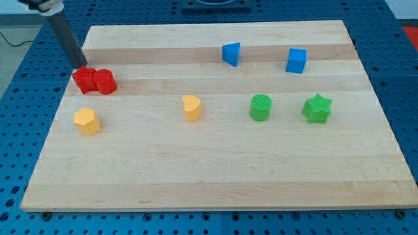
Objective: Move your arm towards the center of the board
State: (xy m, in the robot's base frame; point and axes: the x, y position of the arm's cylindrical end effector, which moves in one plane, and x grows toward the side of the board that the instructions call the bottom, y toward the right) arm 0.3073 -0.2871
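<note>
Yellow blocks, one point(87, 122) left of centre and a heart-like one point(192, 108) near the middle of the counter point(215, 183), are lying well away while my tip point(82, 67), having no jaws, is touching the red blocks point(95, 81) at upper left, needing a sweep rightward and down to the centre.

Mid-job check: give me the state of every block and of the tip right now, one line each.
my tip: at the board's left edge, touching the red blocks' top side
two red blocks: side by side, touching
yellow block: alone, below the red pair
yellow block: alone, near centre
green cylinder: upright
green star: flat, apart
blue triangle: apart
blue cube: apart
</note>
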